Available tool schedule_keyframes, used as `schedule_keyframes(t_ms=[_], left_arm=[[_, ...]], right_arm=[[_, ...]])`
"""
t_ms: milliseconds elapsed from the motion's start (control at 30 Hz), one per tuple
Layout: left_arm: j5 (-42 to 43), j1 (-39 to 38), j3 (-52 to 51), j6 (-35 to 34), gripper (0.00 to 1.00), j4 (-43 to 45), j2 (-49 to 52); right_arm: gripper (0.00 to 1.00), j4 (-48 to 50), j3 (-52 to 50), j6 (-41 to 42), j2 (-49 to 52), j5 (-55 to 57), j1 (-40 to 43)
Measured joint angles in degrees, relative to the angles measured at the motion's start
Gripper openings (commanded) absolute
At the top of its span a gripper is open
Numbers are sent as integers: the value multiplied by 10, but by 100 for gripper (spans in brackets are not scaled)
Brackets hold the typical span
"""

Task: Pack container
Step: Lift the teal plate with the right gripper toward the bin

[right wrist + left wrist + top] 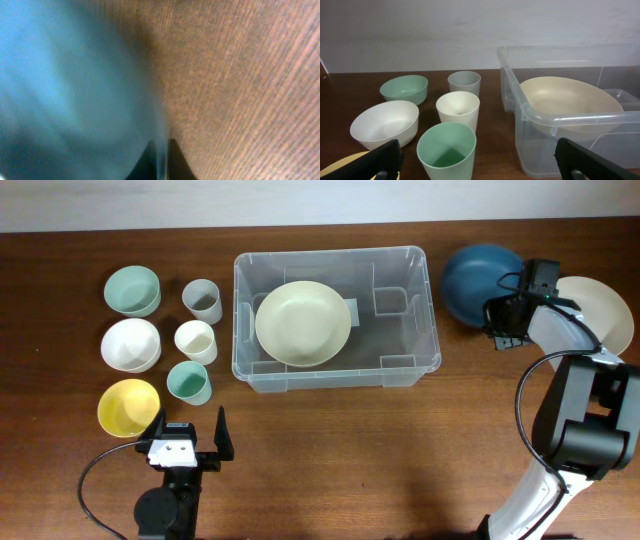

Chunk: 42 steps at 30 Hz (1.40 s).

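The clear plastic container (420, 365) stands mid-table with a cream plate (303, 323) inside; it also shows in the left wrist view (560, 122). My right gripper (497, 318) is shut on the rim of a dark blue plate (474, 280), right of the container; the right wrist view shows the blue plate (65, 90) blurred, its edge between the fingers (161, 160). My left gripper (190, 442) is open and empty near the front edge, in front of a green cup (446, 150).
Left of the container stand a green bowl (132, 289), white bowl (130, 343), yellow bowl (128, 407), grey cup (201, 300), cream cup (195, 340) and green cup (188, 383). A white plate (605, 310) lies at the far right.
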State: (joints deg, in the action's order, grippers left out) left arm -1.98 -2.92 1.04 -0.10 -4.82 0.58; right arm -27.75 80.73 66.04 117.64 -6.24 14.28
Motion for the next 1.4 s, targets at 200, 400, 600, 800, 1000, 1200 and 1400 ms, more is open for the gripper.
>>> schedule_keyframes(t_ms=[200, 400, 600, 800, 1000, 1200, 1400], left_arm=[[0, 0, 0, 0, 100, 0, 0], [0, 0, 0, 0, 100, 0, 0], [0, 0, 0, 0, 100, 0, 0], [0, 0, 0, 0, 100, 0, 0], [0, 0, 0, 0, 100, 0, 0], [0, 0, 0, 0, 100, 0, 0], [0, 0, 0, 0, 100, 0, 0]], right_arm=[[4, 54, -1, -20, 1, -34, -1], [4, 64, 19, -37, 3, -73, -1], [4, 58, 94, -64, 3, -116, -1], [4, -51, 217, -121, -5, -151, -5], [4, -135, 313, -204, -33, -203, -43], [4, -165, 326, -272, -45, -276, -135], [4, -253, 326, -335, -45, -270, -228]])
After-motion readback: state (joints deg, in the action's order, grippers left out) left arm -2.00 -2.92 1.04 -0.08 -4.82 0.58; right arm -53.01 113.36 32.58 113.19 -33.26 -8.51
